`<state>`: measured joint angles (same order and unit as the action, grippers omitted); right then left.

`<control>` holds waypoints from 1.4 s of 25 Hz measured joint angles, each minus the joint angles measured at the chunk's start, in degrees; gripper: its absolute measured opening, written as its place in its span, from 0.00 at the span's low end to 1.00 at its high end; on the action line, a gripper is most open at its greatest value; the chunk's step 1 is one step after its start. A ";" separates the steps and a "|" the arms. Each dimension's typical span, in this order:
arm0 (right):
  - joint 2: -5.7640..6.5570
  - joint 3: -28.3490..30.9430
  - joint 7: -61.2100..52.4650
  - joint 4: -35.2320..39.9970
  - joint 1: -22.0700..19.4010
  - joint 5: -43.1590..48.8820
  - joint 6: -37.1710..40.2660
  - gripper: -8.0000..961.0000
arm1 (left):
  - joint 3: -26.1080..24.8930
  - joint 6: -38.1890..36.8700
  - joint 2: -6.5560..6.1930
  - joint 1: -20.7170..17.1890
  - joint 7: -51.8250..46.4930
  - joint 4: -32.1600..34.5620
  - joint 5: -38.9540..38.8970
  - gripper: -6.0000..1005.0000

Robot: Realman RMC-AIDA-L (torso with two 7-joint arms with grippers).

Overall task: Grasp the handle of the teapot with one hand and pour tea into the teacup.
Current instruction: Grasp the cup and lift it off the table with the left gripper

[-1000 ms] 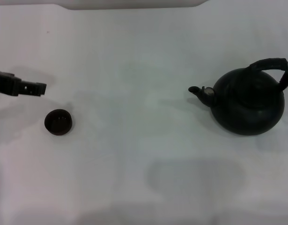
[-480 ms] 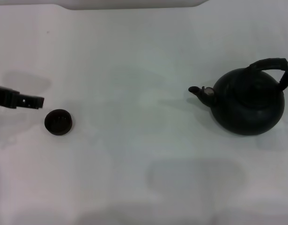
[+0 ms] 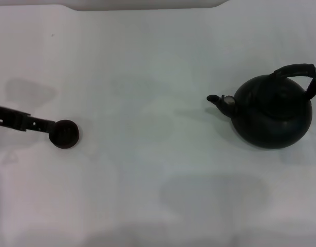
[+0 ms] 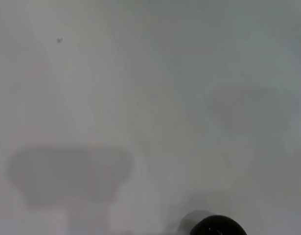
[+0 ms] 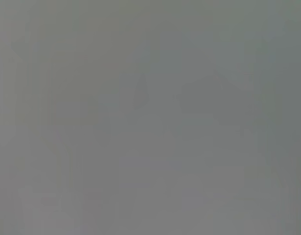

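Observation:
The teapot (image 3: 273, 116) is a round matte black pot standing on the white table at the right, with its spout (image 3: 219, 100) pointing left. Its arched black handle (image 3: 300, 72) rises over its top. The small black teacup (image 3: 64, 134) stands at the left. My left gripper (image 3: 47, 125) reaches in from the left edge, and its tip meets the cup's left rim. The left wrist view shows the top of the cup (image 4: 216, 226) at the picture's lower edge. No tea shows. My right gripper is out of view.
The white table (image 3: 147, 103) runs across the whole head view, with its far edge (image 3: 147, 6) at the top. The right wrist view shows only plain grey.
My left gripper has moved down and toward the teacup, from behind and left of it to touching its left rim. The teapot and cup have not moved.

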<state>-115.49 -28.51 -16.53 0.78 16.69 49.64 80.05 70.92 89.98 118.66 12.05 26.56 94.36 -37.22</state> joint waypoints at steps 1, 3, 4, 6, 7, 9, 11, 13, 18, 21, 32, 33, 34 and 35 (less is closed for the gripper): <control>-0.02 -0.08 -0.02 0.00 -0.01 0.05 0.10 0.92 | 0.88 -0.71 0.00 0.22 0.31 -1.16 0.20 0.88; -0.06 -0.14 -0.02 0.00 -0.05 0.13 0.11 0.92 | 1.42 -1.14 -0.04 0.75 0.68 -2.54 0.30 0.88; -0.07 -0.18 -0.02 0.00 -0.06 0.15 0.08 0.92 | 1.55 -1.25 -0.04 1.20 0.89 -3.43 0.37 0.88; -0.09 -0.22 -0.02 0.00 -0.07 0.20 -0.01 0.92 | 1.66 -1.37 -0.03 2.18 1.28 -5.47 0.55 0.88; -0.09 -0.23 -0.02 0.01 -0.09 0.20 0.00 0.92 | 1.66 -1.41 -0.01 2.70 1.41 -6.39 0.66 0.88; -0.09 -0.24 -0.02 0.01 -0.14 0.20 0.15 0.92 | 1.68 -1.46 0.02 3.65 1.57 -8.02 1.03 0.88; -0.09 -0.24 -0.03 0.01 -0.21 0.19 0.32 0.92 | 1.68 -1.53 0.03 4.29 1.69 -9.34 1.31 0.88; -0.09 -0.30 -0.06 0.01 -0.25 0.20 0.41 0.92 | 1.67 -2.07 0.05 5.03 1.75 -10.85 1.77 0.88; -0.09 -0.33 -0.08 0.01 -0.23 0.26 0.42 0.92 | 1.91 -2.89 0.07 5.80 1.75 -12.75 2.07 0.88; -0.09 -0.33 -0.08 0.01 -0.17 0.28 0.42 0.92 | 2.34 -3.32 0.09 6.31 1.76 -13.73 2.15 0.88; -0.09 -0.32 -0.08 0.01 -0.07 0.28 1.27 0.92 | 2.47 -5.12 0.09 8.46 2.35 -17.96 2.36 0.87; -0.09 -0.32 -0.08 0.01 -0.09 0.29 1.46 0.92 | 2.47 -5.18 0.08 8.67 2.36 -18.28 2.38 0.87; -0.09 -0.32 -0.08 0.01 -0.10 0.31 1.70 0.92 | 2.47 -5.26 0.09 8.86 2.37 -18.52 2.40 0.87; -0.09 -0.32 -0.08 0.01 -0.12 0.33 1.89 0.92 | 2.47 -5.41 0.09 9.01 2.39 -18.71 2.41 0.87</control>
<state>-115.57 -28.83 -16.61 0.79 16.57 49.97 81.94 73.39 84.57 118.74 21.06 28.94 75.65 -34.81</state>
